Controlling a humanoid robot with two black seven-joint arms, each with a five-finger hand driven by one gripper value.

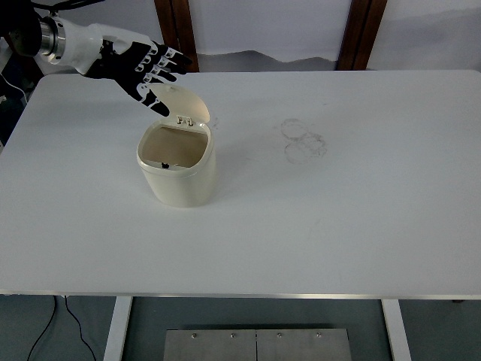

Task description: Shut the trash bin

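A small cream trash bin [177, 177] stands on the left half of the white table [338, 210]. Its round lid [183, 104] is tipped up and back on the rear hinge, and the inside of the bin shows. My left hand [150, 70] reaches in from the upper left with fingers spread. It hovers just above and behind the lid's top edge, and its thumb overlaps the lid's left side. It holds nothing. The right arm is not in view.
Faint ring marks [303, 139] stain the table to the right of the bin. Two dark wooden posts [176, 34] stand behind the table's far edge. A cable [46, 323] hangs below the near left corner.
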